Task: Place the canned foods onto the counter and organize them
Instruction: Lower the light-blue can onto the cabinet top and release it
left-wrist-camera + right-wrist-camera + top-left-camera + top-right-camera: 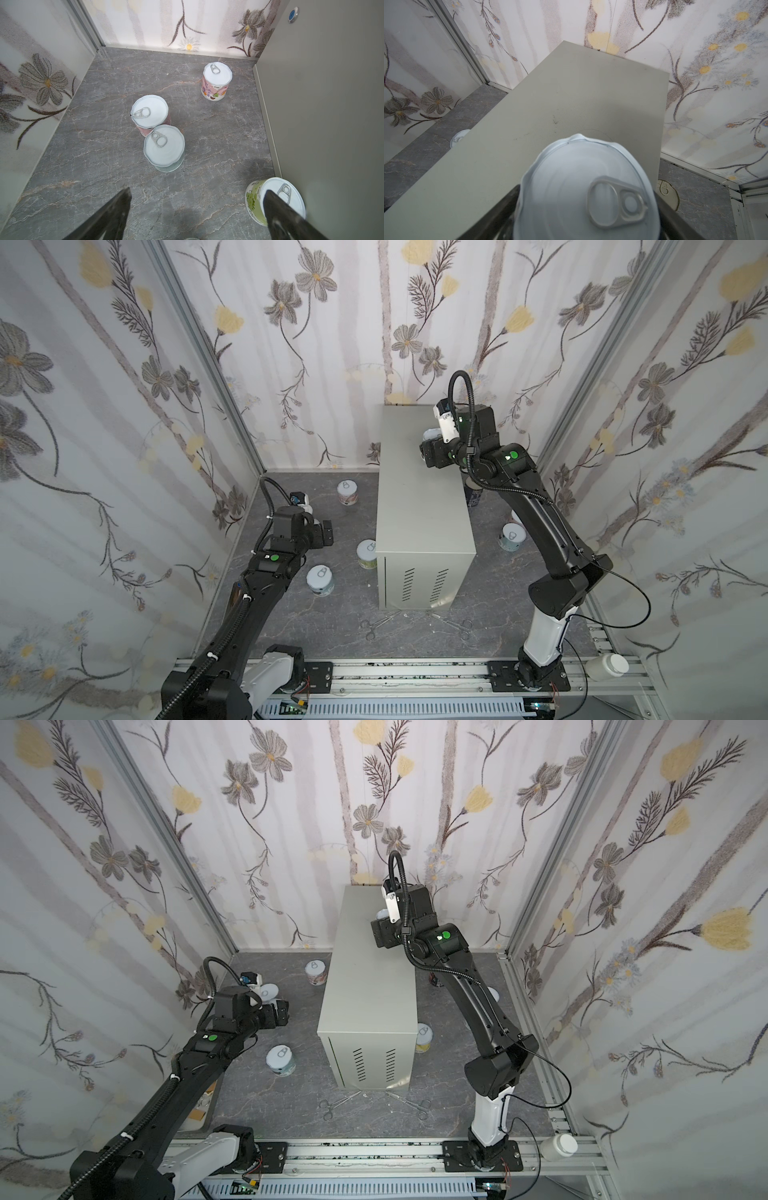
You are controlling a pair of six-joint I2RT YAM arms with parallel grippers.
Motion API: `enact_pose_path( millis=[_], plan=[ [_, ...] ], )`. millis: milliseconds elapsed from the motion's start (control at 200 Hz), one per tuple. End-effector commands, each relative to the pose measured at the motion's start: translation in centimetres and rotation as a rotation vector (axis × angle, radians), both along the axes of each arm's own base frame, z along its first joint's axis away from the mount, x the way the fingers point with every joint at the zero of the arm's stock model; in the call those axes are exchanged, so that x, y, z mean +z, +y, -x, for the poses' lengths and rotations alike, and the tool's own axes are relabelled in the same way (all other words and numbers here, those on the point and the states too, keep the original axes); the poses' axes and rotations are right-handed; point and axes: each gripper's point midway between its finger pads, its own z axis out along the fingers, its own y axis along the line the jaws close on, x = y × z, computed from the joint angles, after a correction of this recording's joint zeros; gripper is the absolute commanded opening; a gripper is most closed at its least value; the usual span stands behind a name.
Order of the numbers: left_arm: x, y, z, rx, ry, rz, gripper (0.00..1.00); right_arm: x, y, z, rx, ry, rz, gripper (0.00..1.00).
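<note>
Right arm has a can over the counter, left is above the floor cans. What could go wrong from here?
1. I cannot tell whether the can between the right fingers sits on the counter; let go too high, it might tip or roll off.
2. The pink can and teal can touch; grabbing either may knock the other.
3. The green can stands close to the counter's side, leaving little finger room.

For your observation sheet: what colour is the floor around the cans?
Dark grey marble with pale veins; clearest in the left wrist view.
</note>
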Motion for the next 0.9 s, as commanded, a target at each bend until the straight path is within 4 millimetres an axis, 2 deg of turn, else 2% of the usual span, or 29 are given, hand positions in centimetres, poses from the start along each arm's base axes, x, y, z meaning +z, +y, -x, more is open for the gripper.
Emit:
enact_pose_path(
  millis=[0,120,285,555,899],
  plan=[
    [0.2,0.2,-0.1,0.014,-0.018,-0.001,1.00,1.4,0.1,0.6,0.033,-0.045,0.004,0.88],
    [0.2,0.4,-0.1,0.021,-0.021,-0.007,1.00,1.1,0.0,1.0,0.044,-0.054,0.010,0.99],
    [0.0,0.4,-0.2,0.024,-0.016,-0.010,1.00,-0.1,-0.9,1.4,0.007,-0.059,0.017,1.00],
    [-0.7,0.4,-0.3,0.023,-0.001,-0.010,1.00,-1.1,-1.6,2.5,-0.005,-0.097,-0.019,0.89],
    [-0.9,0.4,-0.4,0.024,0.003,-0.015,1.00,-1.0,-1.5,1.6,-0.024,-0.125,-0.046,0.80]
  ],
)
